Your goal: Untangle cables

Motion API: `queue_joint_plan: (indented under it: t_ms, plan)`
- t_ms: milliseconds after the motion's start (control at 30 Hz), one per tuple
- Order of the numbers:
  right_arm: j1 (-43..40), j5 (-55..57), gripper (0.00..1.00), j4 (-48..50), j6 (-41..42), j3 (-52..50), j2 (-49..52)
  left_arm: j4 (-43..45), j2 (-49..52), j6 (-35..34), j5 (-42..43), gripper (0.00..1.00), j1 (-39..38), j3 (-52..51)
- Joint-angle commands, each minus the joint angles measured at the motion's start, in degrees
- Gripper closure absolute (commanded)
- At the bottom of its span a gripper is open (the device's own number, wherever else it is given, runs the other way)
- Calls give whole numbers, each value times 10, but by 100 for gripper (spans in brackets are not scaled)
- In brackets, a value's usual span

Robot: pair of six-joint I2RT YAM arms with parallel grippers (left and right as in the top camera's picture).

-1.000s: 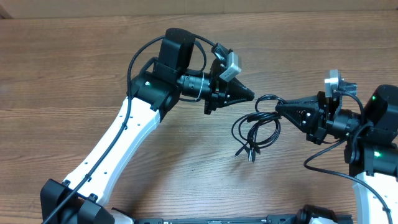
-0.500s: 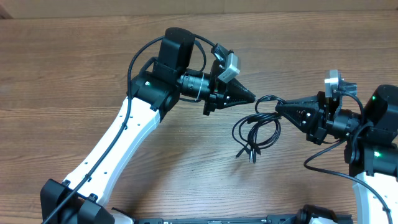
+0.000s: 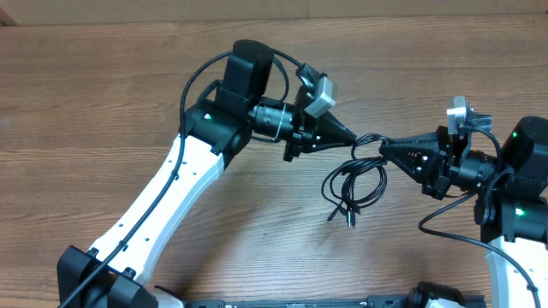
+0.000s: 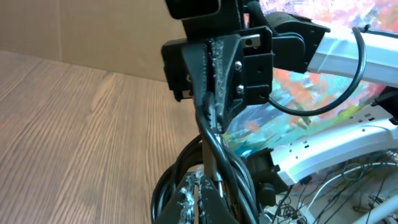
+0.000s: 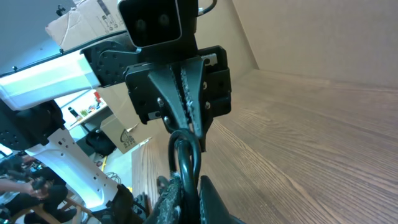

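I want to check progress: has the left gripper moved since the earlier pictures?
Yes. Overhead, the left gripper moved rightward toward the right gripper, which kept its place, and now reaches the cables.

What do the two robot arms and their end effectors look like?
The left arm and right arm have white links, black joints, green lights and black wires. The left end effector and right end effector are black and tapered.

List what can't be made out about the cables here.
- Overhead: how many cables there are; the thin loops overlap.
- Overhead: plug ends, too small to identify.
- Left wrist: lower loops, cut off by the bottom edge beside the left tool.
- Right wrist: plug ends, out of frame below the right tool.
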Motion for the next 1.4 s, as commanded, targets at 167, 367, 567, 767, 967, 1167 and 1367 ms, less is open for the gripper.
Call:
queue_joint_plan:
  t_ms: [167,367,567,767,967,1167,1367]
  plan:
    - [-2,-7,96,1,-2,9,0,3,-4,-4,7,96,-21,3]
    - [-2,11,96,0,-2,9,0,5,-4,-3,7,96,-38,3]
    - [-2,20,96,-2,-2,9,2,9,-4,-3,5,96,-52,3]
    - [-1,37,96,-10,0,9,9,18,-4,-4,5,96,-59,3]
    - [-1,37,96,-16,0,9,19,24,-4,-7,-6,96,-61,3]
    - [-10,39,96,-16,3,9,19,12,-4,-160,-136,96,-31,3]
    - [-25,39,96,-14,18,9,19,-67,-4,-321,-283,96,24,3]
